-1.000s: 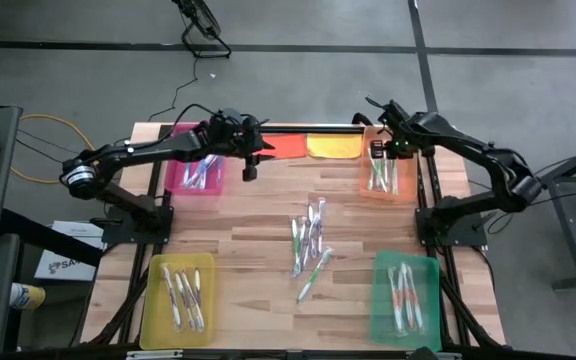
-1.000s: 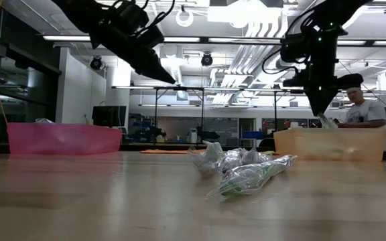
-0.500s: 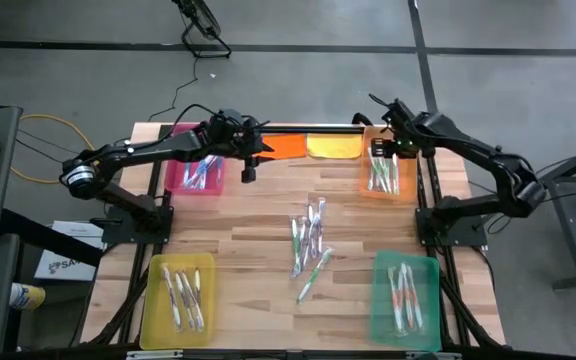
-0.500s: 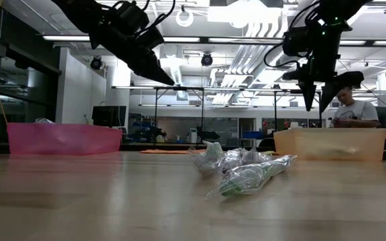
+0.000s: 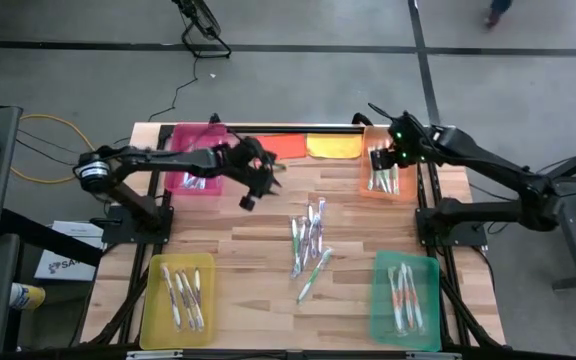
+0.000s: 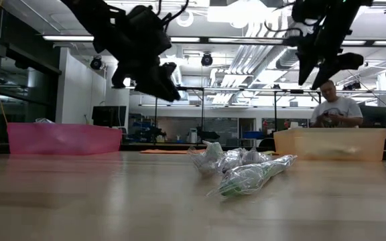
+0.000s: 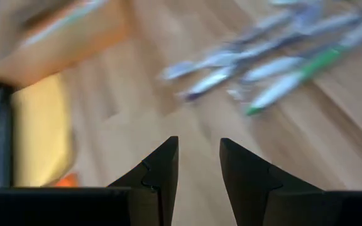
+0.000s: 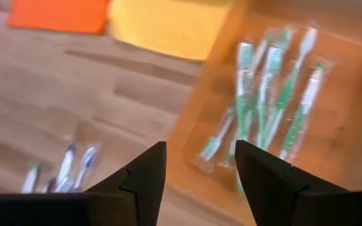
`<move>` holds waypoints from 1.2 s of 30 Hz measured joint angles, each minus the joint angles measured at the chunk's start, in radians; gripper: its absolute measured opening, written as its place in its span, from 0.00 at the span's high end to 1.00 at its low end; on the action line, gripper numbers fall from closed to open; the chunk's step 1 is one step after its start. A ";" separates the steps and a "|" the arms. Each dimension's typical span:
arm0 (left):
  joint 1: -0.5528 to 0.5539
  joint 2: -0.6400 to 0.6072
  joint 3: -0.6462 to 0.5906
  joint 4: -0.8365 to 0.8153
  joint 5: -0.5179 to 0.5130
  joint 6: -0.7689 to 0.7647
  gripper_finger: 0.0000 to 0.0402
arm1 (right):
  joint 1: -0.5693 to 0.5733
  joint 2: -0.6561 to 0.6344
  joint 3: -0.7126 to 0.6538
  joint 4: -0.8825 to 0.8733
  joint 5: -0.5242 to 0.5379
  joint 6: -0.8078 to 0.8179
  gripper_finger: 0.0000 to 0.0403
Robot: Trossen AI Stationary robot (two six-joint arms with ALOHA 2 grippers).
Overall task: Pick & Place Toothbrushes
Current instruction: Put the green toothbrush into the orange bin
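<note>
A loose pile of wrapped toothbrushes (image 5: 308,245) lies on the bare wood mid-table and shows in the low view as toothbrushes (image 6: 243,171). More toothbrushes lie flat in the orange tray (image 5: 388,196), green-and-white ones (image 8: 275,94), and in the pink (image 5: 183,188), yellow (image 5: 153,300) and green (image 5: 380,300) trays. My left gripper (image 5: 247,202) hangs open above the table between the pink tray and the pile, with nothing between its fingers (image 7: 198,157). My right gripper (image 5: 380,158) stands open and empty (image 8: 200,163) high over the orange tray.
An orange cloth (image 5: 286,146) and a yellow cloth (image 5: 333,146) lie flat at the far edge between the pink and orange trays. A person (image 6: 337,110) walks beyond the table. Bare wood lies around the pile.
My right gripper has opened over the orange tray, let go of a toothbrush there and risen clear. My left gripper has swung from beside the pink tray toward the table's middle and near side, sinking and rolling as it went.
</note>
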 joint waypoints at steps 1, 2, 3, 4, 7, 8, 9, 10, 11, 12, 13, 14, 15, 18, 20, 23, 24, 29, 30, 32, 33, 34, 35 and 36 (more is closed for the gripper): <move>-0.020 0.018 0.000 -0.001 0.000 0.023 0.72 | 0.019 -0.013 0.000 0.000 0.000 0.000 0.55; -0.039 0.033 0.000 -0.001 0.000 0.045 0.72 | 0.037 -0.025 0.000 0.000 0.000 0.004 0.55; -0.058 0.047 0.000 0.002 0.000 0.070 0.72 | 0.056 -0.037 0.000 0.000 0.000 0.010 0.55; -0.077 0.062 0.000 0.011 0.000 0.096 0.72 | 0.074 -0.049 0.000 0.000 0.001 0.019 0.55; -0.131 0.103 0.000 0.021 -0.006 0.172 0.72 | 0.123 -0.073 0.000 0.000 0.001 0.030 0.55; -0.148 0.114 0.000 0.032 -0.010 0.190 0.72 | 0.138 -0.078 0.000 -0.001 0.001 0.031 0.55; -0.164 0.124 0.000 0.045 -0.015 0.206 0.72 | 0.153 -0.082 0.000 -0.001 0.001 0.031 0.55; -0.180 0.135 0.000 0.056 -0.026 0.218 0.72 | 0.167 -0.084 0.000 -0.001 0.001 0.032 0.55; -0.196 0.146 0.000 0.064 -0.037 0.231 0.72 | 0.180 -0.084 0.000 -0.001 0.001 0.038 0.55; -0.211 0.159 0.003 0.065 -0.047 0.243 0.72 | 0.193 -0.084 0.000 -0.001 0.001 0.046 0.55; -0.225 0.174 0.013 0.057 -0.063 0.259 0.72 | 0.204 -0.084 0.000 -0.002 0.001 0.049 0.55; -0.238 0.189 0.028 0.052 -0.071 0.267 0.72 | 0.215 -0.083 0.000 -0.002 0.001 0.049 0.55; -0.251 0.206 0.045 0.052 -0.084 0.277 0.72 | 0.225 -0.084 0.000 -0.002 0.001 0.049 0.55; -0.279 0.269 0.128 0.002 -0.114 0.308 0.68 | 0.253 -0.083 0.000 -0.002 0.002 0.057 0.55; -0.290 0.326 0.208 -0.079 -0.135 0.338 0.65 | 0.269 -0.083 0.000 -0.002 0.002 0.057 0.55; -0.292 0.406 0.320 -0.281 -0.145 0.407 0.61 | 0.291 -0.083 0.000 -0.006 0.003 0.068 0.55; -0.292 0.432 0.352 -0.325 -0.148 0.432 0.60 | 0.297 -0.083 0.000 -0.008 0.007 0.072 0.55; -0.292 0.510 0.433 -0.395 -0.176 0.497 0.60 | 0.327 -0.082 0.000 -0.008 0.026 0.092 0.55; -0.292 0.516 0.442 -0.397 -0.177 0.497 0.60 | 0.333 -0.083 0.000 -0.008 0.028 0.100 0.55; -0.292 0.524 0.457 -0.404 -0.187 0.496 0.60 | 0.345 -0.083 0.000 -0.009 0.028 0.106 0.55; -0.292 0.524 0.462 -0.409 -0.191 0.497 0.60 | 0.350 -0.083 0.000 -0.009 0.028 0.109 0.55; -0.292 0.524 0.469 -0.417 -0.197 0.496 0.60 | 0.357 -0.083 0.000 -0.009 0.028 0.109 0.55; -0.292 0.524 0.475 -0.425 -0.201 0.494 0.60 | 0.362 -0.083 0.000 -0.010 0.028 0.110 0.55; -0.292 0.524 0.483 -0.436 -0.202 0.494 0.60 | 0.366 -0.083 0.000 -0.010 0.028 0.109 0.55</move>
